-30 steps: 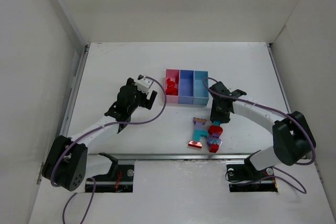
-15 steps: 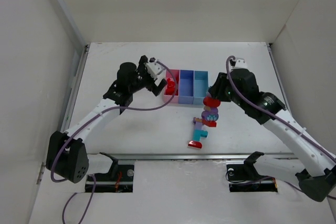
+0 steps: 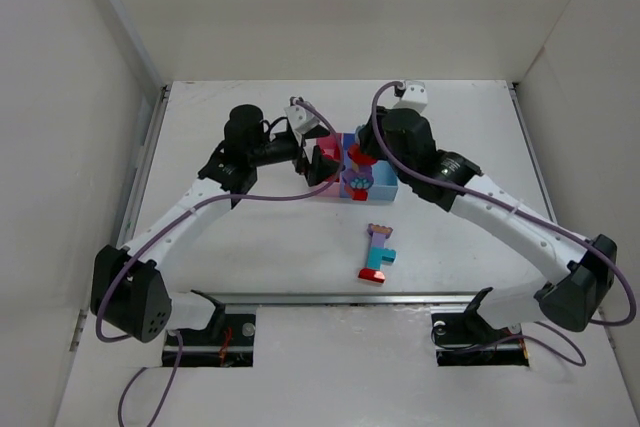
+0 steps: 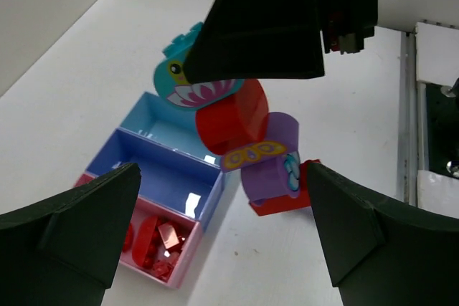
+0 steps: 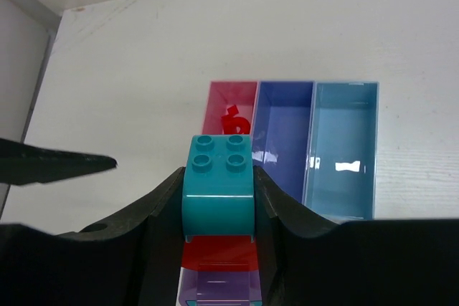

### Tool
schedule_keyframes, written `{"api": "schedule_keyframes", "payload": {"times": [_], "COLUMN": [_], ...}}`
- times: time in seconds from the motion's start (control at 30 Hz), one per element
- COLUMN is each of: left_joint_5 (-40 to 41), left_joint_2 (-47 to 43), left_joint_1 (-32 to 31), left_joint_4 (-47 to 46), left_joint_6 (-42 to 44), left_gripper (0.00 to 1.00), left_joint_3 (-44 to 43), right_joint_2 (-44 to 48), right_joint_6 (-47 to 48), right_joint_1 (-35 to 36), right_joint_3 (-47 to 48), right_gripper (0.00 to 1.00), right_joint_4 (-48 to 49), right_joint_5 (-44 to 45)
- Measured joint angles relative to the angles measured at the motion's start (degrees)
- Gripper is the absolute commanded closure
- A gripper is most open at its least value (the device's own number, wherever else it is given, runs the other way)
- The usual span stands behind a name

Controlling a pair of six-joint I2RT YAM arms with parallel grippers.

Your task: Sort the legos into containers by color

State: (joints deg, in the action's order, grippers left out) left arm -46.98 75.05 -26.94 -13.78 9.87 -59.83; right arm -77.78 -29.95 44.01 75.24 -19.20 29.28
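My right gripper [image 3: 358, 160] is shut on a multicolour lego clump [image 3: 355, 179] of teal, red and purple bricks and holds it above the row of containers. In the right wrist view the fingers [image 5: 166, 202] clamp the teal top brick [image 5: 219, 191]. The pink bin [image 5: 231, 102], purple-blue bin [image 5: 283, 127] and light blue bin [image 5: 344, 148] lie beyond it. My left gripper [image 3: 322, 162] is open and empty beside the clump, over the pink bin [image 4: 179, 266], which holds red bricks [image 4: 154, 238]. The clump also shows in the left wrist view [image 4: 247, 145].
A second multicolour clump [image 3: 378, 254] of purple, teal and red bricks lies on the white table in front of the bins. White walls enclose the table on three sides. A metal rail [image 3: 330, 298] runs along the near edge.
My right arm lifted the clump off the table and carried it back and left to above the bins. My left gripper swung right, from left of the bins to beside the clump.
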Motion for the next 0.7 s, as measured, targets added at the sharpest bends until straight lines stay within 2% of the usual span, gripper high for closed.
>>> {"api": "schedule_keyframes", "payload": {"times": [0.5,0.63,0.67,0.7], "left_joint_5": [5.2,4.7,4.5,4.2], "left_joint_2": [2.1,2.2,2.2,2.2], "left_joint_1": [-1.1,-1.4,-1.4,-1.5], "left_joint_4": [-2.0,-2.8,-2.8,-2.7], "left_joint_6": [-6.9,-7.6,-7.6,-7.7], "left_gripper": [0.00,0.23,0.34,0.37], "left_joint_3": [0.0,0.0,0.0,0.0], "right_joint_2": [-2.8,-2.8,-2.8,-2.8], "right_joint_6": [-1.2,-1.2,-1.2,-1.2], "right_joint_1": [4.7,4.8,4.8,4.8], "right_joint_3": [1.2,1.2,1.2,1.2], "right_gripper": [1.00,1.00,1.00,1.00], "right_joint_4": [4.3,4.3,4.3,4.3], "right_joint_5": [1.3,0.7,0.7,0.7]}}
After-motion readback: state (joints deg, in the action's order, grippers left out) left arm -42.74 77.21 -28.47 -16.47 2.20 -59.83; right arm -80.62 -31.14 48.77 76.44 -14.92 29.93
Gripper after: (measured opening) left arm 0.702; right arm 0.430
